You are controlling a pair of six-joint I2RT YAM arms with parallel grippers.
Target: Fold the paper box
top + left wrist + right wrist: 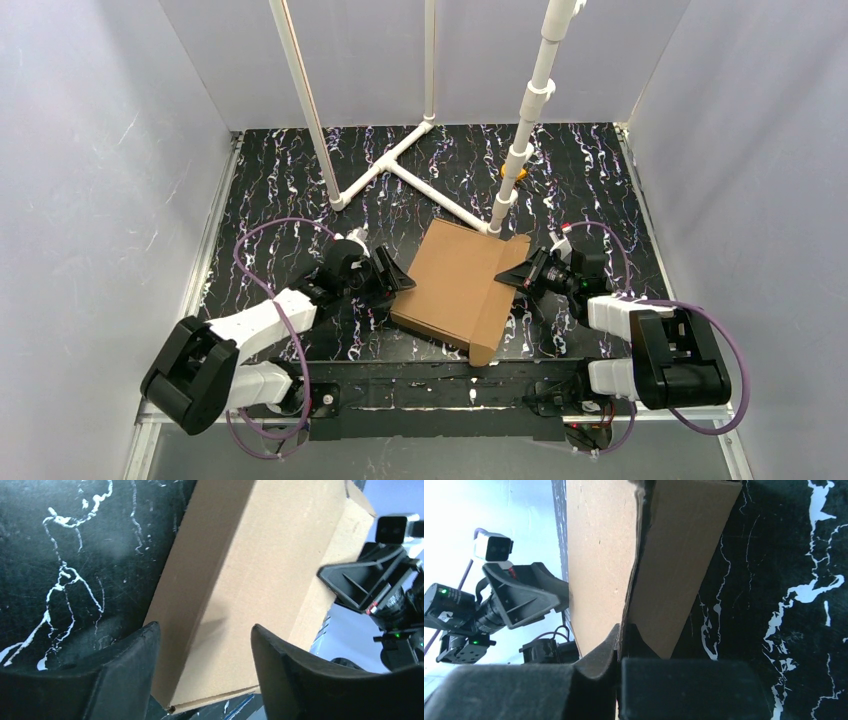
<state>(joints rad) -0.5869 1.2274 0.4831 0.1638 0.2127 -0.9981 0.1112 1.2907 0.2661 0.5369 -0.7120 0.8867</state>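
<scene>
Right claw (621,639) tight on the paper box (599,555) edge, left claw (205,632) agape alongside.

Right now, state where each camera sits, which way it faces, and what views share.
Top external: above and behind the bases, looking down at the table; both arms show, left gripper and right gripper flanking the paper box.
Left wrist: on the left arm, facing across the box toward the right gripper; own open fingers below.
Right wrist: on the right arm, facing along the raised flap; own fingers pinch its edge.
Shared: both wrist views show the box and the opposite gripper.
</scene>
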